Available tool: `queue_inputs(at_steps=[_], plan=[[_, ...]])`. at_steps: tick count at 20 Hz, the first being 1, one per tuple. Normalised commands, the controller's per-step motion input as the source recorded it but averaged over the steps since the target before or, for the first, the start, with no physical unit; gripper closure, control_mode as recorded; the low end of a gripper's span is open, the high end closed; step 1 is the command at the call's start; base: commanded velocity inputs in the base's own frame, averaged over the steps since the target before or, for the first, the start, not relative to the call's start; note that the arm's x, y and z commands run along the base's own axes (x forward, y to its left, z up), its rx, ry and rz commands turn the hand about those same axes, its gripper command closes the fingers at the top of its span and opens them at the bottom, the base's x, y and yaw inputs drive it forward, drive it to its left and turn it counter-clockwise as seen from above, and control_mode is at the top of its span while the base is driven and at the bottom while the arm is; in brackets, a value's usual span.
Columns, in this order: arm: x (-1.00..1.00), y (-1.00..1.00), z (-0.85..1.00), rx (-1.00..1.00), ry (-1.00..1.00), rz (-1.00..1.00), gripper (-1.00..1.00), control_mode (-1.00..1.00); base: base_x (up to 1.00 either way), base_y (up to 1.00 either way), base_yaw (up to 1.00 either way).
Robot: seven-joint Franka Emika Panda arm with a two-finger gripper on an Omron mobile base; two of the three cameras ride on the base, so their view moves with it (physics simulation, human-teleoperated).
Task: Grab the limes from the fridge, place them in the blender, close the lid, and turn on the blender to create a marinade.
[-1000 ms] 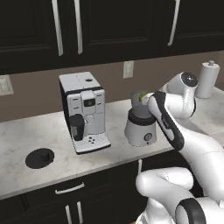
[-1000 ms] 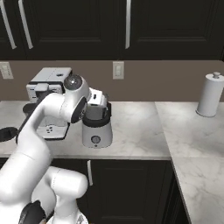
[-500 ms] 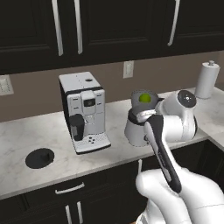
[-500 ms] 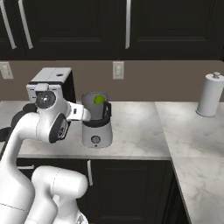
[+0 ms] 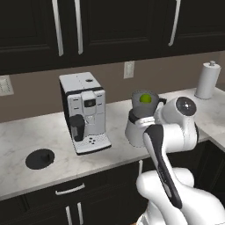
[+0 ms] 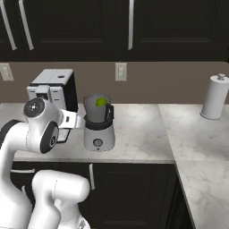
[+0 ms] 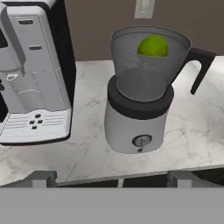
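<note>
- Dark cabinet doors (image 5: 110, 26) with pale bar handles hang above a white marbled tabletop (image 5: 26, 136) that runs along a brown wall and turns a corner at the right base view's 4 o'clock.
- On that tabletop the blender (image 7: 140, 94) stands upright, its grey base with the round knob facing the hand camera and its black handle pointing to 3 o'clock in the hand view.
- One lime (image 7: 153, 46) sits inside the smoky jar, high against the far wall, at about 12 o'clock of the jar opening; the jar top is uncovered.
- The lid (image 5: 39, 158) lies flat on the tabletop well apart from the blender, at 8 o'clock in the left base view, beyond the white coffee machine (image 5: 83, 112).
- The coffee machine stands just beside the blender, at its 9 o'clock in all three views.
- A paper towel roll (image 6: 214, 96) stands upright near the corner, at the blender's 3 o'clock in the right base view.
- The arm is folded back: its forearm runs low in front of the tabletop edge, and the hand looks slanting down at the blender from the front.
- The gripper (image 7: 111, 178) has its fingers (image 7: 41, 178) spread wide apart, holding nothing, short of the blender base.
</note>
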Motion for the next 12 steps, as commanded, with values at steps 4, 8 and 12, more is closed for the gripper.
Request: queue_inputs(at_steps=[4,8,12], plan=[[-0.16,0.0,0.0,0.0,0.0,0.0,-1.0,-1.0,0.0,0.0,0.0],[0.0,0.0,0.0,0.0,0.0,0.0,-1.0,-1.0,0.0,0.0,0.0],[0.0,0.0,0.0,0.0,0.0,0.0,-1.0,1.0,-0.44,-0.05,0.0]])
